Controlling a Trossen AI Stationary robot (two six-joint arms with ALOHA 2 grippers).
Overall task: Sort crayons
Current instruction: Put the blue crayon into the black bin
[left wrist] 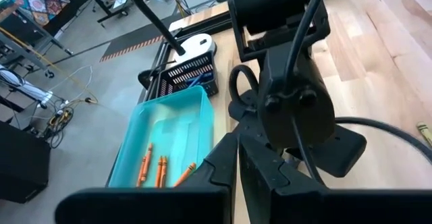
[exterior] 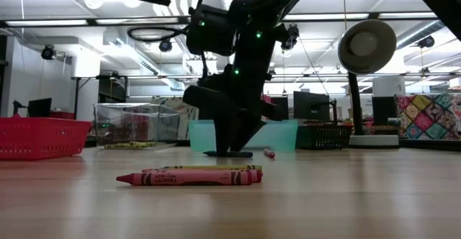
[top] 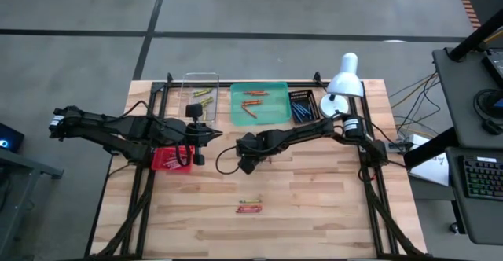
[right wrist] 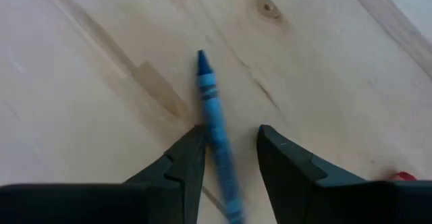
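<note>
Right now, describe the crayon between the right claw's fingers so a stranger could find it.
Start at the teal tray on the wooden table. Just in front of it, the right claw straddles a crayon lying flat on bare wood. It is blue; the three nearer the front edge are two red and one yellow.

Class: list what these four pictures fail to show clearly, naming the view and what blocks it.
- Blue crayon: near end cut off by the right wrist view's edge; hidden under the right gripper from above.
- Black basket: contents too small in the high view.
- Clear bin: contents blurred in the low view.
</note>
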